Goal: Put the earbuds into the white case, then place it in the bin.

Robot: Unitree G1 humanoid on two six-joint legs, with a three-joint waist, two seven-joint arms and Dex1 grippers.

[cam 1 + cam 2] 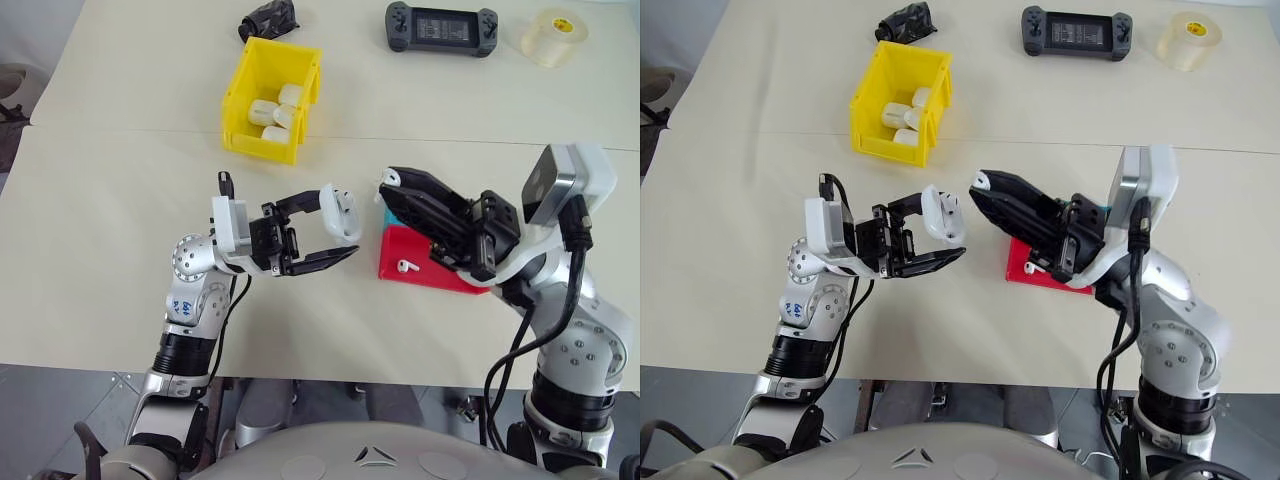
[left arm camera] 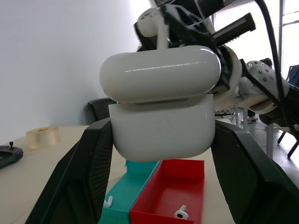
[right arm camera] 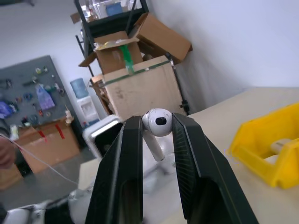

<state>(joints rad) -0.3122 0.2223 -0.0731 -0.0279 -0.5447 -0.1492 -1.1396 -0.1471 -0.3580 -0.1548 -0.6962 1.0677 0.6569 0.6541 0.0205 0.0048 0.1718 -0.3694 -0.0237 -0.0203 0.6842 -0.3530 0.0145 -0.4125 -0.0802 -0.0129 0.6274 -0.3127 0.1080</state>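
The left gripper (image 1: 318, 238) has its two black fingers (image 2: 88, 177) clamped on the case (image 2: 163, 133), a glossy white rounded box with its hinged lid (image 2: 161, 72) tipped up, a thin grey seam showing between lid and body; it hangs above the table (image 1: 110, 260), between the two arms. The right gripper (image 3: 156, 123) pinches one earbud (image 3: 158, 122) between its fingertips, the round white head with a small dark oval port facing out and the short stem slanting away beneath; that bud sits just beside the case's lid. Under the right arm lie a red tray (image 2: 170, 186) and a teal tray (image 2: 133, 184) touching side by side; a second earbud (image 1: 405, 267) rests in the red one, and another small white piece (image 2: 108, 202) in the teal one. Farther off stands the yellow bin (image 1: 250, 95) holding several white cases (image 1: 275, 108). Beyond it lie a crumpled black object (image 1: 268, 18), a black console (image 1: 441, 27) and a tape roll (image 1: 554, 35).
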